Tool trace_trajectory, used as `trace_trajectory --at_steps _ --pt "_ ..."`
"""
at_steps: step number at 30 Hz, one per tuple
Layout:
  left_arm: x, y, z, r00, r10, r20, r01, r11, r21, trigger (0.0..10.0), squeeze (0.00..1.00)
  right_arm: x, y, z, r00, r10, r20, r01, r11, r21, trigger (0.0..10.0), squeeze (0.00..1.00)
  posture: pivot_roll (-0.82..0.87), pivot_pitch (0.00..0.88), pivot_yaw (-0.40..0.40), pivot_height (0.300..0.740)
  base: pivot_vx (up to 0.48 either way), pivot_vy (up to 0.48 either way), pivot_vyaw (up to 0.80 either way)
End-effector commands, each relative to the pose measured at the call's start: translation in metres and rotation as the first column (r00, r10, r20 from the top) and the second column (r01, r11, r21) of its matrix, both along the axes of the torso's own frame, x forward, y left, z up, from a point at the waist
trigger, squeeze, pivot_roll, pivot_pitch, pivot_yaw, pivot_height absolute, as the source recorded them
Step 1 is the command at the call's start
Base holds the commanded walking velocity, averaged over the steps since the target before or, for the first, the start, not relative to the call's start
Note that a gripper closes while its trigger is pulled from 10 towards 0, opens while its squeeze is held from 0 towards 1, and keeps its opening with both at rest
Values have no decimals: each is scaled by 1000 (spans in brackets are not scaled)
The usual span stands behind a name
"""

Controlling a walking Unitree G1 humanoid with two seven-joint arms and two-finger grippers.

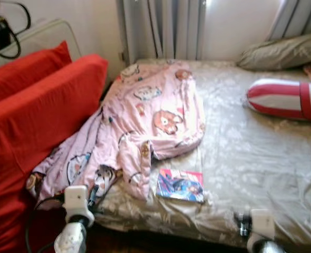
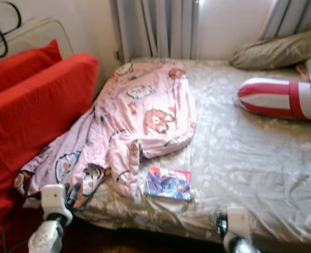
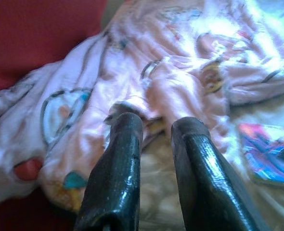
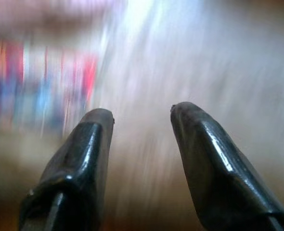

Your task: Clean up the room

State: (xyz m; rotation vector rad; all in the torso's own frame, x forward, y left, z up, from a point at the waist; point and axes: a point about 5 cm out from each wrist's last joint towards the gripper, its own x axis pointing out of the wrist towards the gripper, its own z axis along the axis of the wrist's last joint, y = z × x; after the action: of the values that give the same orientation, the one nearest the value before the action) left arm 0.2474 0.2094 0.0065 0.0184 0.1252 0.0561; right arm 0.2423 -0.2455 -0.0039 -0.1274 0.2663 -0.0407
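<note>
Left gripper (image 3: 154, 130) jaws narrowly parted, empty, at near-left bed (image 1: 261, 158) edge by pink blanket (image 1: 155, 113) | right gripper (image 4: 142, 115) jaws apart, empty, at near-right edge | book (image 1: 180, 185) between them; bare sheet right, red cushions (image 1: 34, 110) left.

Soft printed cloth blanket (image 1: 145, 121); sheeny, wrinkled bed sheet (image 1: 250, 158); glossy paper booklet (image 1: 180, 185); matt red cushions (image 1: 34, 110); glossy black left claw (image 3: 156, 130).

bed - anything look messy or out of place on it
Yes. The pink blanket lies crumpled, spilling off the bed against the red cushions. A colourful book lies loose near the front edge.
</note>
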Motion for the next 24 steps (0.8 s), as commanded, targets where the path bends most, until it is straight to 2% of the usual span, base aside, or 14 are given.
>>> trace_trajectory --at_steps 1,5,10,11,13,14,15,16,18,19,22,24 --pt "-2 4 8 998 30 56 -31 999 14 10000 0 20 -3 33 983 34 182 -29 999 -29 10000 0 -69 0 5 740 0 0 0" --pt "-9 4 11 996 46 80 -47 999 18 10000 0 20 -9 50 962 26 272 -9 998 -62 10000 0 -45 0 -27 740 0 0 0" --pt "-13 5 12 995 52 86 -53 998 16 10000 0 20 -5 65 940 51 338 -25 996 -81 10000 0 -49 0 -32 740 0 0 0" --pt "-17 3 14 994 47 95 -50 999 21 10000 0 16 -3 77 927 45 372 -16 997 -80 10000 0 -37 0 -44 740 0 0 0" --pt "-18 3 15 994 45 99 -48 999 24 10000 0 12 -3 79 926 30 375 -3 997 -72 10000 0 -35 0 -45 740 0 0 0" --pt "-20 3 17 994 45 104 -48 998 26 10000 0 5 -5 79 927 -2 374 26 998 -59 10000 0 -28 0 -45 740 0 0 0" --pt "-20 3 17 994 45 104 -48 998 26 10000 0 5 -5 79 927 -2 374 26 998 -59 10000 0 -28 0 -45 740 0 0 0" --pt "-23 6 19 993 46 109 -50 998 30 10000 0 -10 -3 74 935 -24 353 44 998 -48 10000 0 -32 0 -34 740 0 0 0" --pt "-25 9 20 993 48 106 -52 998 32 10000 0 -21 0 68 944 -20 329 43 997 -62 10000 0 -40 0 -16 740 0 0 0" --pt "-27 12 19 994 51 96 -53 998 29 10000 0 -28 1 61 949 -56 310 74 996 -46 10000 0 -41 0 1 740 0 0 0" --pt "-28 14 20 997 13 75 -17 999 49 10000 0 -32 4 56 951 -93 293 98 995 -1 10000 0 -56 0 44 740 0 0 0" --pt "-29 15 21 997 9 72 -13 999 50 10000 0 -32 5 56 954 -89 286 92 996 4 10000 0 -56 0 44 740 0 0 0"
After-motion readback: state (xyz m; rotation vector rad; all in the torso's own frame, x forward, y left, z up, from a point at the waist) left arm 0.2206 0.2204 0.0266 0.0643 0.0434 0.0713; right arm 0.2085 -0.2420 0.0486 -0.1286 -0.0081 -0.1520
